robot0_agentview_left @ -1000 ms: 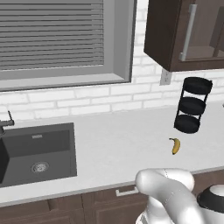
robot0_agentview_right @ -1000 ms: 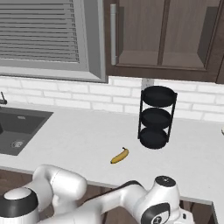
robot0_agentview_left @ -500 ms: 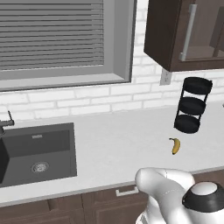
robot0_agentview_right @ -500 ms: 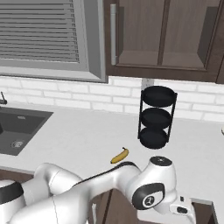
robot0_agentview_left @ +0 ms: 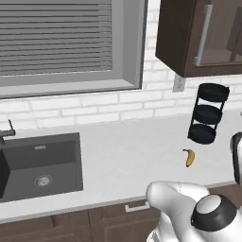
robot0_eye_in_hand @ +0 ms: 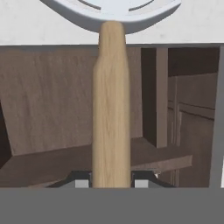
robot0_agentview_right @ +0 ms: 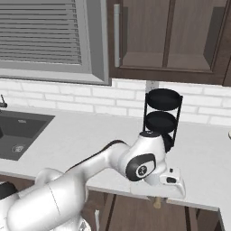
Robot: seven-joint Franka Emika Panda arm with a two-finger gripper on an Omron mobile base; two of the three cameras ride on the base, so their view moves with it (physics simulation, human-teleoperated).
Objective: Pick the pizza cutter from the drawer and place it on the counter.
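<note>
The pizza cutter (robot0_eye_in_hand: 111, 109) has a light wooden handle and a round silver blade (robot0_eye_in_hand: 109, 11). My gripper (robot0_eye_in_hand: 111, 181) is shut on the lower part of that handle, and the blade points up in front of the pale counter (robot0_eye_in_hand: 26, 22). Behind the handle lies the brown wooden inside of the drawer (robot0_eye_in_hand: 48, 113). From the right base view, the gripper (robot0_agentview_right: 170, 186) hangs at the counter's (robot0_agentview_right: 81, 135) front edge, right of the sink. The handle's end (robot0_agentview_right: 157, 204) pokes out below the gripper.
A dark sink basin (robot0_agentview_left: 40, 163) is set into the counter at the left. A banana (robot0_agentview_left: 189, 157) lies near a black three-tier rack (robot0_agentview_left: 208, 113) at the back right. Dark wall cabinets (robot0_agentview_right: 171, 36) hang above. Cabinet fronts (robot0_agentview_left: 113, 222) run under the counter.
The arm has risen and swung, lifting the hand from below the countertop up to its front edge. The cutter stays in the gripper.
</note>
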